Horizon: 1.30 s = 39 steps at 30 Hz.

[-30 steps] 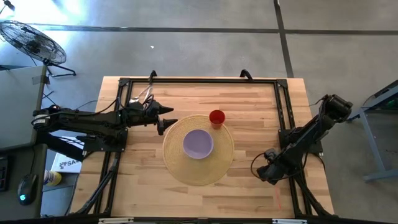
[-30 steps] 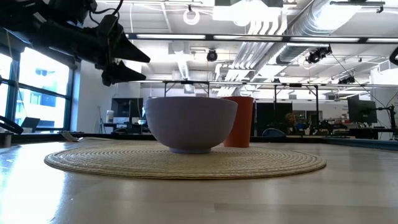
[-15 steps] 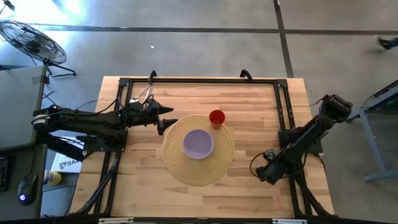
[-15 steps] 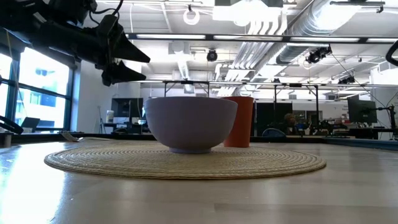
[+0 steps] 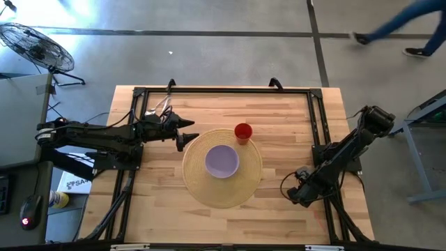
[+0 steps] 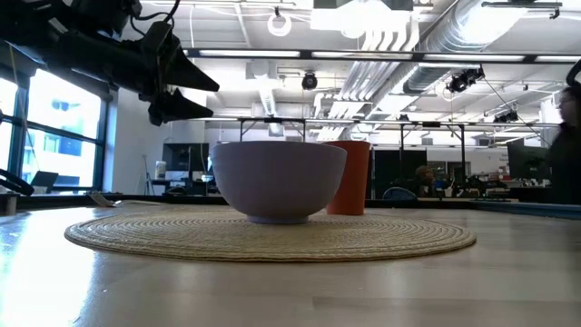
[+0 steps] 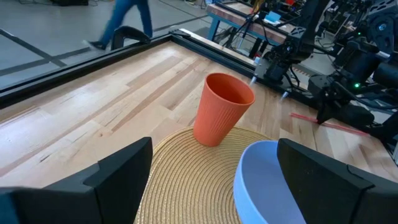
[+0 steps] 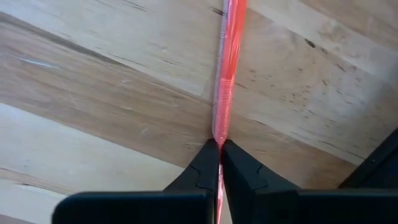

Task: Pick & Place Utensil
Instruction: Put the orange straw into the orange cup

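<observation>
Here our right claw pinches the thin red utensil lying flat on the table; held so near its end, it could swivel or slip when we lift. The left claw hangs open near the cup.

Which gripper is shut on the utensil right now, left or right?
The right gripper, low near the table's right edge, is shut on the thin red utensil. The left gripper hangs open beside the woven mat, holding nothing.
</observation>
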Tool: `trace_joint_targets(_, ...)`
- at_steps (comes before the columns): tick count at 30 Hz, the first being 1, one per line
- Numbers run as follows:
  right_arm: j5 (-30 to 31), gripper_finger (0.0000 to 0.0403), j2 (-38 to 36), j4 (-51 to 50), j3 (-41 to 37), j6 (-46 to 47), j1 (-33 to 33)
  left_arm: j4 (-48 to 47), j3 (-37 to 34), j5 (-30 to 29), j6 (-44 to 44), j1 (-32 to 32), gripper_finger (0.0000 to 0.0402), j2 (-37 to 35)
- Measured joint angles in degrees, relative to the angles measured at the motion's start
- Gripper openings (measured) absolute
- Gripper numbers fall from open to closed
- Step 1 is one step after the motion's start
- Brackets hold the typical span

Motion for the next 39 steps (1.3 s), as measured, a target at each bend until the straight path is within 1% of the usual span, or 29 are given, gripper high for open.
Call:
trace_joint_targets(4,0.4,0.0004,-0.25,-0.11,-0.01,-0.06,0.0,-0.01,0.0,-0.01,-0.01,-0.02,0.034,0.0)
trace_joint_targets(7,3.04,0.0003,-1.23,-0.09,-0.15,-0.59,0.02,0.01,0.0,-0.01,0.0,0.0,0.034,0.0)
trace_joint_targets(11,9.99,0.0003,-3.69,-0.79,1.46,-3.26,-0.12,0.01,0.0,0.01,0.0,-0.01,0.034,0.0)
trace_joint_targets(16,19.2,0.0003,-6.9,-1.83,6.11,-10.77,-1.19,-0.01,0.0,0.06,-0.01,-0.02,0.034,0.0)
trace_joint_targets(21,29.96,0.0003,-9.2,-2.36,11.29,-21.35,-3.72,0.0,0.0,0.08,0.0,-0.02,0.034,0.0)
trace_joint_targets(25,41.57,0.0004,-9.51,-0.5,14.88,-33.62,-6.42,-0.01,0.0,0.1,0.01,0.01,0.034,0.0)
trace_joint_targets(28,49.24,0.0003,-9.51,4.36,16.52,-43.76,-9.19,0.0,0.0,0.1,0.0,0.01,0.034,0.0)
trace_joint_targets(30,53.32,0.0003,-9.51,8.91,17.43,-51.0,-11.41,0.01,0.0,0.1,-0.01,-0.01,0.034,0.0)
trace_joint_targets(34,61.26,0.0007,-9.51,22.68,18.45,-66.48,-15.87,0.01,0.0,0.11,-0.01,-0.02,0.034,0.0)
trace_joint_targets(37,64.35,0.0008,-9.51,35.56,18.43,-79.31,-19.31,-0.01,0.0,0.13,0.0,0.01,0.034,0.0)
trace_joint_targets(39,63.55,0.0005,-9.51,43.86,18.43,-87.9,-21.8,0.01,0.0,0.13,-0.01,-0.01,0.034,0.0)
